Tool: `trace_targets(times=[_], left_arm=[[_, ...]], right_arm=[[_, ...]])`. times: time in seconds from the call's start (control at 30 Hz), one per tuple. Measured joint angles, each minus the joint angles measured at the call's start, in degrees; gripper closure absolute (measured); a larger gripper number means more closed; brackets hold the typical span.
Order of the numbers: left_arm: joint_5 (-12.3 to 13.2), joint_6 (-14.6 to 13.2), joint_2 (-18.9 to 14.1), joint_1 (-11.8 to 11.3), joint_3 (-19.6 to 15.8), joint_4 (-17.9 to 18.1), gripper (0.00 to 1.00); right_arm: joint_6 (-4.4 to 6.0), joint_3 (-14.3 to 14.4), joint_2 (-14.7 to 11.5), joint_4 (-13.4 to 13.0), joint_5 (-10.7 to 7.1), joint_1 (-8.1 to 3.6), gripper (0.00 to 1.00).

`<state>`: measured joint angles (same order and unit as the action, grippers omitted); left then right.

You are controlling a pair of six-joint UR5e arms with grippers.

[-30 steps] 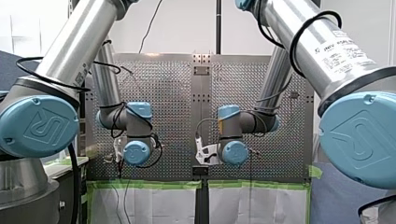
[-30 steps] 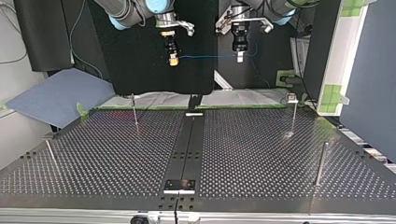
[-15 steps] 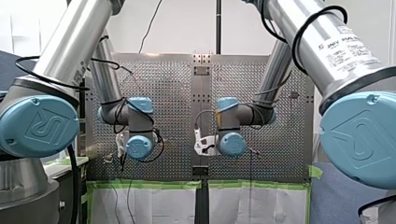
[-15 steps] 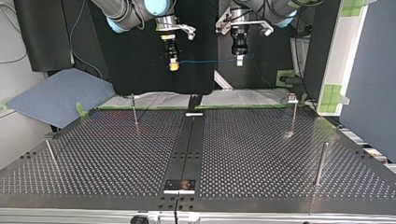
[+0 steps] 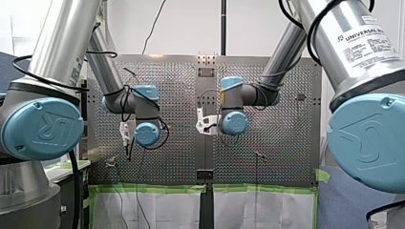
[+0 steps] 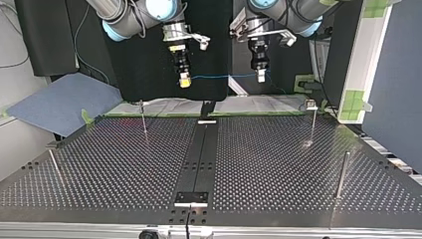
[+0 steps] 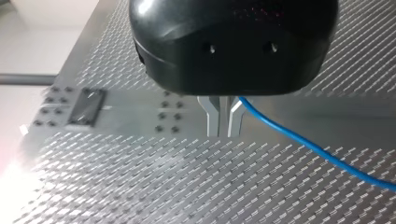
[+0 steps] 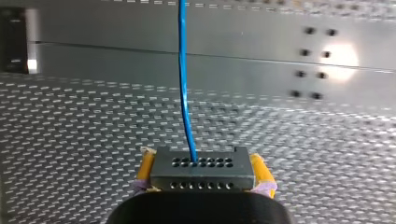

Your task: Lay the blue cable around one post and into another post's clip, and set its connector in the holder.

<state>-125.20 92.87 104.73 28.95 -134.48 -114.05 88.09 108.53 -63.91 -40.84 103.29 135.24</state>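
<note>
Hanging well above the perforated table (image 6: 278, 159), both grippers carry the blue cable (image 6: 224, 76), which runs nearly straight and level between them in the top view.

Right gripper (image 8: 201, 158), at that view's left: yellow pads (image 8: 145, 169) clamped on the two sides of a grey connector (image 8: 198, 173) with rows of small holes. The cable leaves the connector's face and leads straight ahead of this gripper.

Left gripper (image 7: 223, 133), at the top view's right: metal fingers (image 7: 212, 116) drawn together on the cable, which comes out beside one finger and trails off to the side over the table.

Cable and connector are held in the air, well apart from every post. In the top view a far-right post (image 6: 312, 122) with a small block on its head and a far-left post (image 6: 143, 118) stand upright on the table. A near-right post (image 6: 341, 174) and a near-left post (image 6: 53, 167) stand closer.

A dark plate (image 6: 191, 197) lies on the centre strip (image 6: 199, 149) at the table's near edge.
</note>
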Motion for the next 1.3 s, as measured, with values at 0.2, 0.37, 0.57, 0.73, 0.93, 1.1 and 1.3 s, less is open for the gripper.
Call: trace_targets(times=[0.2, 0.37, 0.57, 0.73, 0.93, 1.1, 1.3], left_arm=[[-1.14, 0.38, -3.34, -1.45, 2.55, -3.35, 0.88], [-1.93, 1.14, -5.65, -2.70, 4.18, -5.64, 0.88], [-2.25, 1.91, -9.07, -4.58, 5.83, -9.07, 0.88], [-1.50, 3.09, -11.66, -6.58, 6.28, -11.67, 0.88], [-0.38, 5.61, -14.36, -9.22, 6.40, -14.36, 0.88], [-0.27, 7.93, -16.70, -11.54, 6.98, -16.69, 0.88], [-0.33, 10.49, -19.26, -13.74, 8.81, -19.29, 0.88]], right_arm=[[0.10, -2.87, -2.95, 2.95, -0.01, -0.08, 1.00], [0.17, -4.82, -5.67, 5.21, -0.08, -0.20, 1.00], [0.31, -6.91, -8.94, 6.58, -0.53, -0.50, 1.00], [0.41, -8.51, -10.90, 7.64, -1.60, -0.76, 1.00], [0.36, -10.08, -11.26, 8.55, -2.91, -0.80, 1.00], [-0.08, -11.14, -11.26, 9.39, -3.87, -0.81, 1.00], [-0.68, -13.82, -11.22, 11.10, -6.17, -0.68, 1.00]])
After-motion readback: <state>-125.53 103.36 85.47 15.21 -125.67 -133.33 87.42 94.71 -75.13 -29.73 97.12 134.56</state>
